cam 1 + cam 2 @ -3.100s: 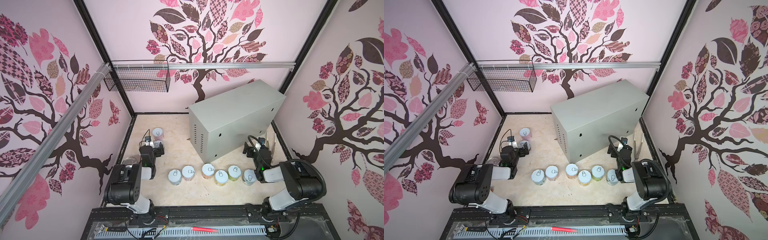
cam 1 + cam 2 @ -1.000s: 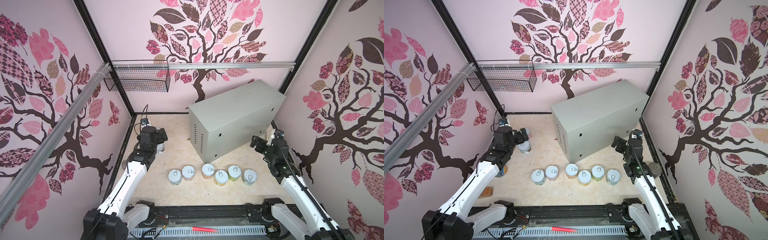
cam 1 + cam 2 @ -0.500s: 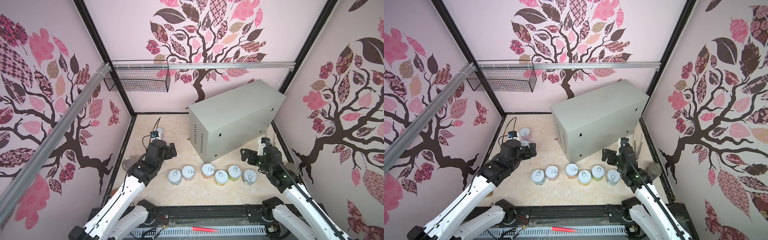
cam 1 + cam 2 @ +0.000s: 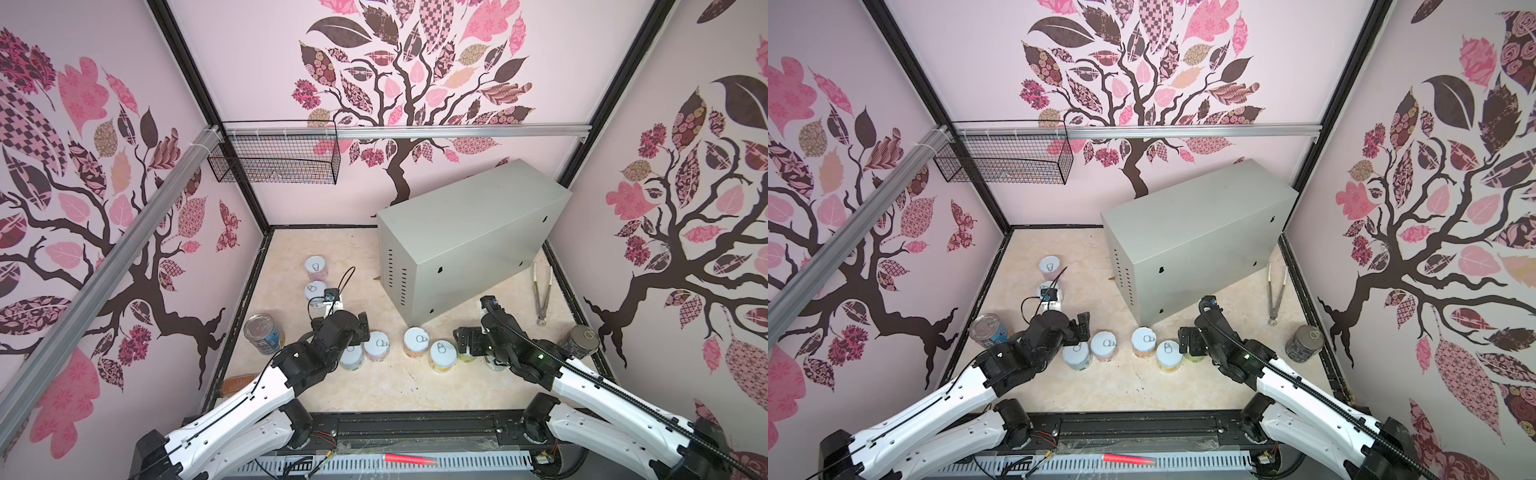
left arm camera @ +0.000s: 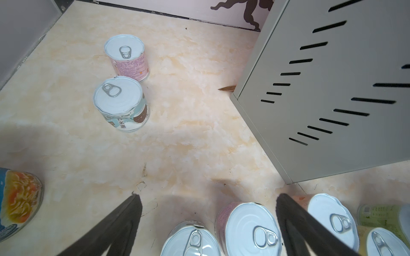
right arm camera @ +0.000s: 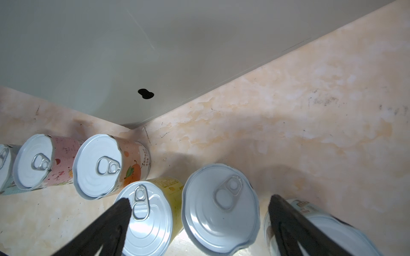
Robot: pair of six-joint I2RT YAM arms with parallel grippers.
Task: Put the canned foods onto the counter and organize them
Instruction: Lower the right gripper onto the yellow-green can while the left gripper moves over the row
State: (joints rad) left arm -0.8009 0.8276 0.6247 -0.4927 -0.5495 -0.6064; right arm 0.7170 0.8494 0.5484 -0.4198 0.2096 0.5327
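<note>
canned foods [image 4: 417,341] stand upright on the marbled tabletop [image 4: 374,395], six short ones in a loose row nearest the arms' bases. the left gripper [image 4: 359,332] hangs above the row's left end, jaws wide apart and holding nothing; in the left wrist view two lids lie below the gap between its fingers [image 5: 119,226]. the right gripper [image 4: 469,340] hangs above the right end, jaws equally spread and empty, with one lid framed between its fingers [image 6: 104,228] in the right wrist view. level with the row, the blue-labelled can [image 4: 262,332] sits by the left wall and the dark-labelled can [image 4: 579,340] by the right wall. farther back on the left, two more short cans [image 4: 316,291] stand one behind the other. the counter [image 4: 469,232] sits angled right of centre, its near corner just behind the row. tongs [image 4: 541,291] lie between it and the right wall. a wire basket [image 4: 274,162] hangs on the back wall.
</note>
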